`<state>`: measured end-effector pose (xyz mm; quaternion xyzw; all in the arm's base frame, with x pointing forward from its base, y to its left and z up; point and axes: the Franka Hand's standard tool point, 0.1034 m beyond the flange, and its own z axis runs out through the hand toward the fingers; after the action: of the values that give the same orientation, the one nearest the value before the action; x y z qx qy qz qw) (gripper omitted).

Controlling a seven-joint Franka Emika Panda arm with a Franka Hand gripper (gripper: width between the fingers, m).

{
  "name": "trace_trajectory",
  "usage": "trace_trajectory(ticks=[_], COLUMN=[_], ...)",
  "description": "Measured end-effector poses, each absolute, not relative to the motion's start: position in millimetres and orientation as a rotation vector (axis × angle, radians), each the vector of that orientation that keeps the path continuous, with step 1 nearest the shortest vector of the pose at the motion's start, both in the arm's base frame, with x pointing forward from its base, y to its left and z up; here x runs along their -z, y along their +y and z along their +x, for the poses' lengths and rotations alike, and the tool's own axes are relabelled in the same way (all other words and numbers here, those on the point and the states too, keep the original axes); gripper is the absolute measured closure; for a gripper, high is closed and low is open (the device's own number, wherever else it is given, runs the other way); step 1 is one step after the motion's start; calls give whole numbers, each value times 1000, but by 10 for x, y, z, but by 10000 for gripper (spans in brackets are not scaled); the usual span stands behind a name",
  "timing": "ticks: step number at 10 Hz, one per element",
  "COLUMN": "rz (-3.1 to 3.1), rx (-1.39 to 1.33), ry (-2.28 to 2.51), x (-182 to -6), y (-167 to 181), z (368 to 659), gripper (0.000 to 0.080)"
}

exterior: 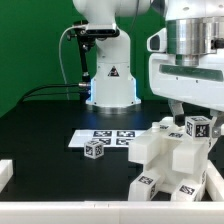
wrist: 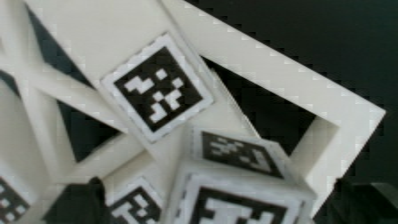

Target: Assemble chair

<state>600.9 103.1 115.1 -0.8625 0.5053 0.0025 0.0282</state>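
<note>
The chair (exterior: 172, 160) is a chunky white structure of slabs and bars with black-and-white tags, at the exterior view's lower right. My gripper (exterior: 195, 118) hangs over its top and straddles a small white tagged block (exterior: 198, 127). In the wrist view the block (wrist: 240, 195) sits between my dark fingertips (wrist: 80, 200), which stand clear of both its sides, so the gripper is not shut on it. White bars of the chair frame (wrist: 267, 70) and a tagged face (wrist: 160, 85) lie behind. A loose white tagged cube (exterior: 93, 149) sits on the black table.
The marker board (exterior: 105, 137) lies flat on the table behind the loose cube. The robot base (exterior: 110, 80) stands at the back, with cables at the exterior view's left. A white rim (exterior: 60, 212) borders the table's near edge.
</note>
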Motion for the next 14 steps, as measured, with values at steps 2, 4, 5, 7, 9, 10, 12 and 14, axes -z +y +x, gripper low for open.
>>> trace_trajectory(ticks=[2,4,5,7,9,10,12,14], rz=[-2911,-2998,-3023,-3067,-3101,-3108,-3107,-3106], rx=[28,64,67,75,114,111,117,116], ry=[1053,771,675,453,119,-32,-67,-18], x=[-1224,-1214,-1212,-1202,-1135,-1125,-1127,-1124], y=[1009,1040,1022,1019,1018,1020,1015,1015], z=[6124,6127,6129,6126,6027,5988,5996,5995], gripper=[151,150,150,150,150,150,150,244])
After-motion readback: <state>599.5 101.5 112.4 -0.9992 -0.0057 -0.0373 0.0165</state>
